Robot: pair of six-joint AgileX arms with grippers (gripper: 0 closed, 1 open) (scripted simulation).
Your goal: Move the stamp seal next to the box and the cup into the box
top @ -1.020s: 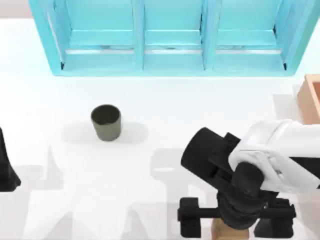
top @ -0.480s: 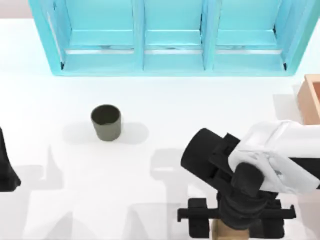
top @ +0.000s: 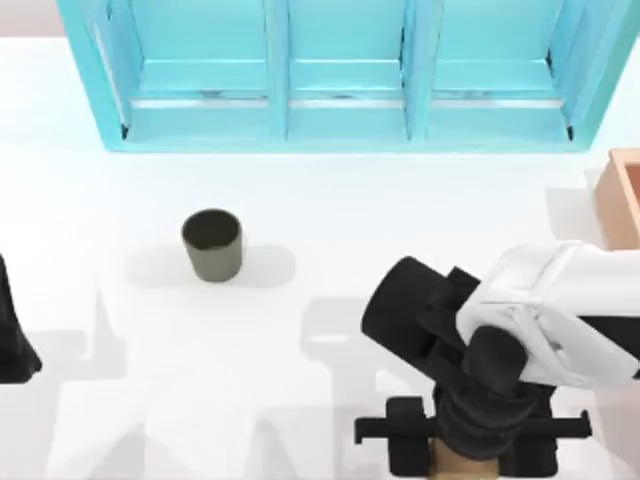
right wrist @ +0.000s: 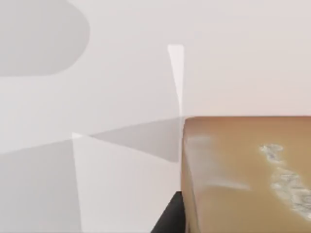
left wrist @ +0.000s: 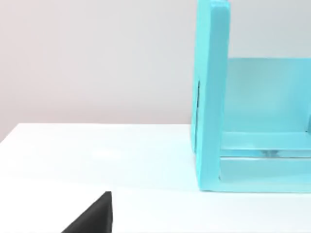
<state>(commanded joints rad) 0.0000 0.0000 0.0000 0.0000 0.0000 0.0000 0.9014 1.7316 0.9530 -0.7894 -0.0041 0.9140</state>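
The stamp seal (top: 463, 469), a tan wooden block, sits at the table's front edge right of centre, mostly hidden under my right arm. My right gripper (top: 466, 456) reaches down over it, with its two black fingers pressed against the block's left and right sides. In the right wrist view the stamp seal (right wrist: 243, 174) is very close, with pale markings on one face and a black fingertip (right wrist: 170, 221) against its side. The dark olive cup (top: 212, 244) stands upright left of centre, far from both grippers. The salmon-pink box (top: 622, 195) shows at the right edge.
A big turquoise shelved cabinet (top: 340, 75) spans the back of the table, and its end wall (left wrist: 211, 97) shows in the left wrist view. My left arm (top: 12, 340) is parked at the left edge. White tabletop lies between the cup and the box.
The right gripper's fingers have drawn inward from a wide spread until they meet the stamp seal's sides. The cup, the box and the left arm have not moved.
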